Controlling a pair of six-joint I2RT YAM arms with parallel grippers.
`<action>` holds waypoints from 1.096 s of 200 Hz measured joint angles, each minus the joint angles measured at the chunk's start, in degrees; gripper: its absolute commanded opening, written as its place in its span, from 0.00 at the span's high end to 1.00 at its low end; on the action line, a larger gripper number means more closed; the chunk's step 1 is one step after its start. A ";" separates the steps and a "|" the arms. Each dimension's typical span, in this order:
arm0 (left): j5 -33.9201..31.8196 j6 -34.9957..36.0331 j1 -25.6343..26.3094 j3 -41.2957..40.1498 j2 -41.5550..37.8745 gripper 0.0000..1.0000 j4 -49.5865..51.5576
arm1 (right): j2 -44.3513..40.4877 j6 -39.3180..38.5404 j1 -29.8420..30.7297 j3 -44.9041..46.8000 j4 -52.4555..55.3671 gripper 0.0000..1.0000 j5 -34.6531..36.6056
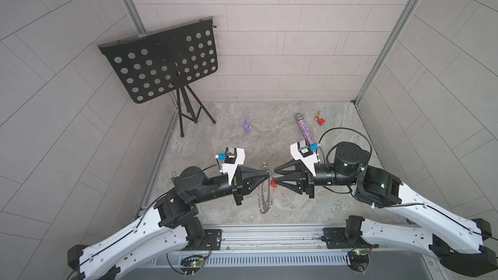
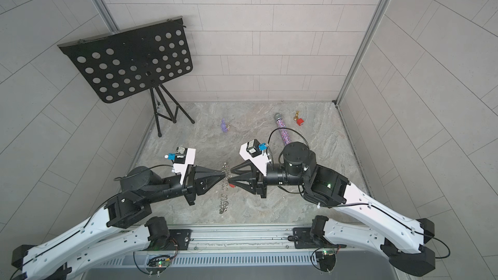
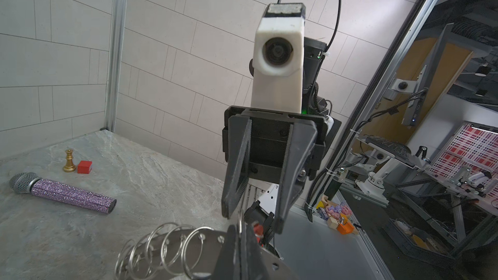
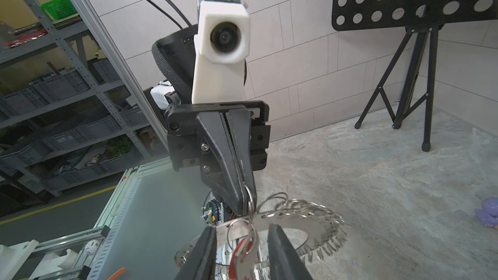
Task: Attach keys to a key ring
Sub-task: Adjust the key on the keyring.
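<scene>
You see the ring (image 1: 265, 206) only edge-on in both top views, its loops too small to tell apart, and just the red tag of the key (image 1: 273, 183) shows. In the right wrist view the key is blurred and cut off by the picture's edge.

Shiny metal key ring (image 4: 285, 221); matt stone-look tabletop (image 1: 242, 144).

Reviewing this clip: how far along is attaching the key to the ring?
Done: the left claw is shut on a rim loop of the key ring, held on edge. In hand: the key hangs inside the open right claw, seemingly already on a loop, though I cannot confirm. Left: verify it is threaded, then release.
</scene>
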State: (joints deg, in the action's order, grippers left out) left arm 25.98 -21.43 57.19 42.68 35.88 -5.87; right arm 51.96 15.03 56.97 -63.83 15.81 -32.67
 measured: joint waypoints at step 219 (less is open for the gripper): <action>3.76 0.31 0.11 1.81 1.42 0.84 1.90 | 2.60 -0.33 -0.02 -3.56 3.52 1.00 -3.10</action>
State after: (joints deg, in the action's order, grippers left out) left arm 29.74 -21.12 57.30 44.49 37.30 -3.97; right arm 54.57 14.70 56.95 -67.40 19.33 -35.77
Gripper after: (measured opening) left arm 0.084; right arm 0.045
